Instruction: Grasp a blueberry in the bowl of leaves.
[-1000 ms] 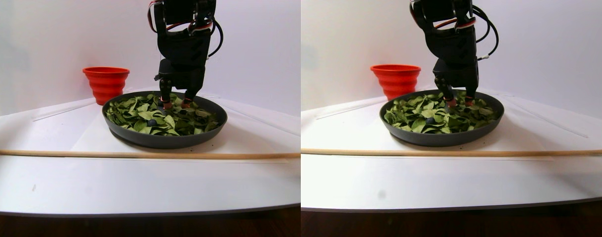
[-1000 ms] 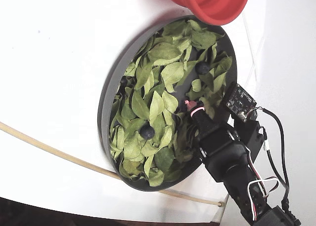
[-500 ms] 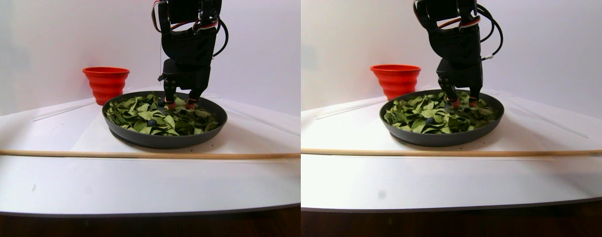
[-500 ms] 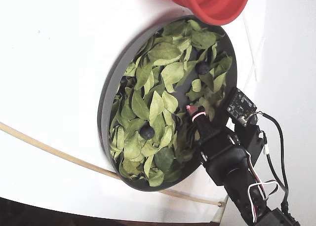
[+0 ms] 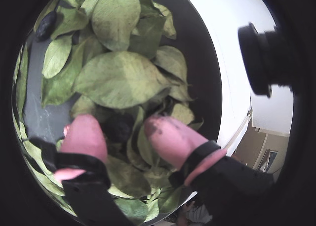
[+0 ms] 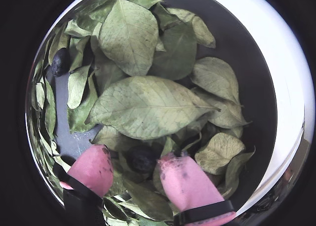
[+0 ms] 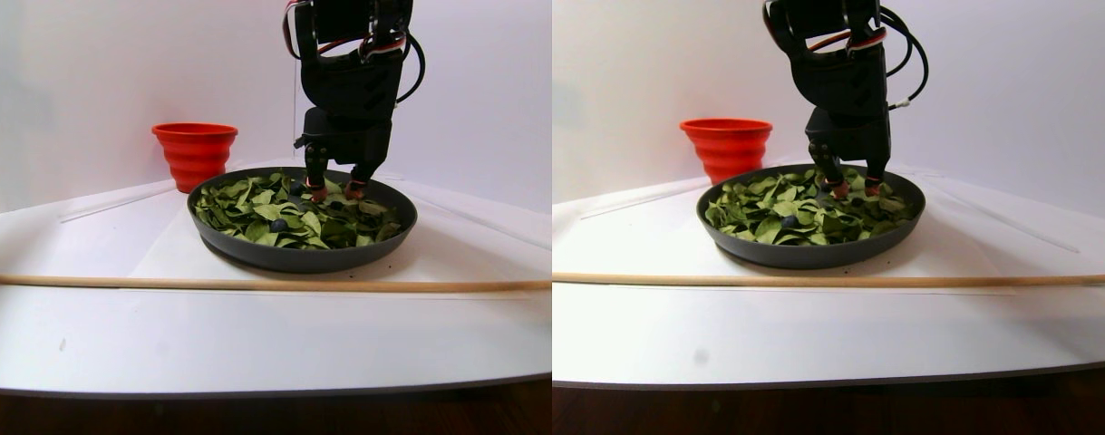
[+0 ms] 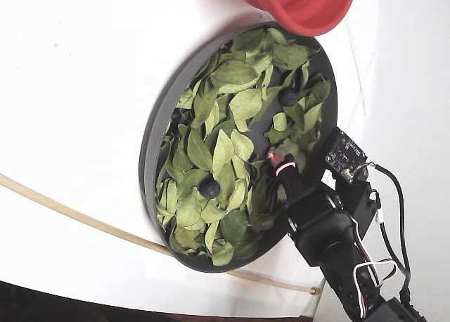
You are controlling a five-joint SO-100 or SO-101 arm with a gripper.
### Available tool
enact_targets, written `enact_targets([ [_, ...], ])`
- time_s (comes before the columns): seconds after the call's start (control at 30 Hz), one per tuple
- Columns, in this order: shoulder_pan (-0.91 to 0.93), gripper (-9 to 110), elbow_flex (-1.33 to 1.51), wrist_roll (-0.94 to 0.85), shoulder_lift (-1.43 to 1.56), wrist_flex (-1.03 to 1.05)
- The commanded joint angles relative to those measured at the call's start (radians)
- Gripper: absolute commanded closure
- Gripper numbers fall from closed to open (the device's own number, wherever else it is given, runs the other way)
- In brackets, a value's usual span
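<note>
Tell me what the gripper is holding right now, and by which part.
Nothing is held yet. The gripper is open, its pink fingertips standing either side of a dark blueberry half tucked among the leaves, with gaps visible on both sides.

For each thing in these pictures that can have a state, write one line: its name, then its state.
gripper: open, pink fingertips down among the leaves, either side of a blueberry
blueberry between the fingertips: partly buried in leaves, not yet clamped
bowl: upright, filled with leaves
exposed blueberry: lying free on the leaves
red cup: upright beside the bowl
</note>
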Motion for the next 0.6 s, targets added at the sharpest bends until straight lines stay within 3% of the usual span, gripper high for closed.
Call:
enact_targets([
  [0.0,0.028,83,-0.034,0.014,0.069,-0.025],
  [0.57,0.028,84,-0.038,0.041,0.023,-0.044],
])
